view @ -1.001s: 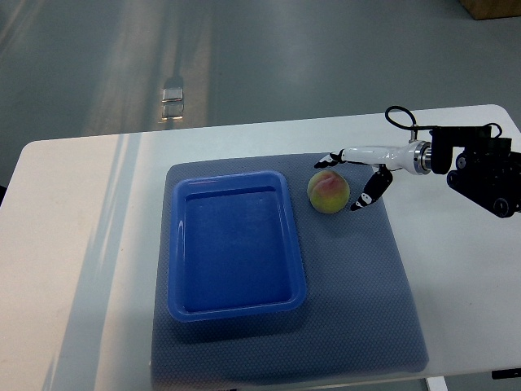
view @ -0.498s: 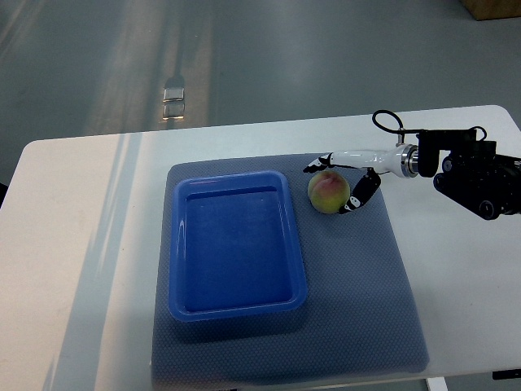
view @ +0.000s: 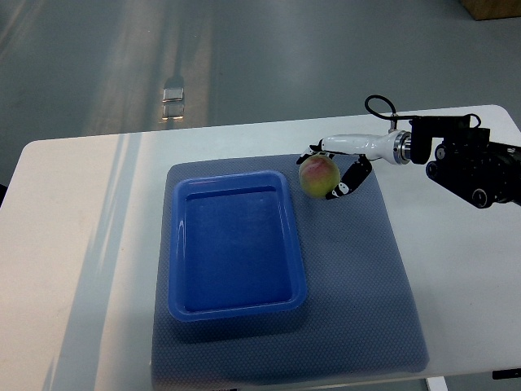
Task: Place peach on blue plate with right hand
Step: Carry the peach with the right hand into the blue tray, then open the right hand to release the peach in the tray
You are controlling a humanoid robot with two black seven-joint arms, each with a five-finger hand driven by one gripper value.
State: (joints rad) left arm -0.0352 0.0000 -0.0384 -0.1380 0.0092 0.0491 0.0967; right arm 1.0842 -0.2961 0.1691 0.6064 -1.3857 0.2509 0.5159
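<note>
- The right hand [view: 326,173] grips the peach [view: 318,176], fingers curled around its sides.
- The peach sits over the grey mat [view: 358,277], just beside the blue plate's [view: 236,244] upper-right corner on the white desk [view: 73,244].

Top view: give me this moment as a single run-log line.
right hand: fingers around peach | peach: just above grey mat, right of blue plate, not in it | left hand: out of view

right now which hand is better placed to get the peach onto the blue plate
Right. The right hand reaches in from the right edge with its fingers around the peach, just right of the blue plate on the grey mat. No left arm is in view.
</note>
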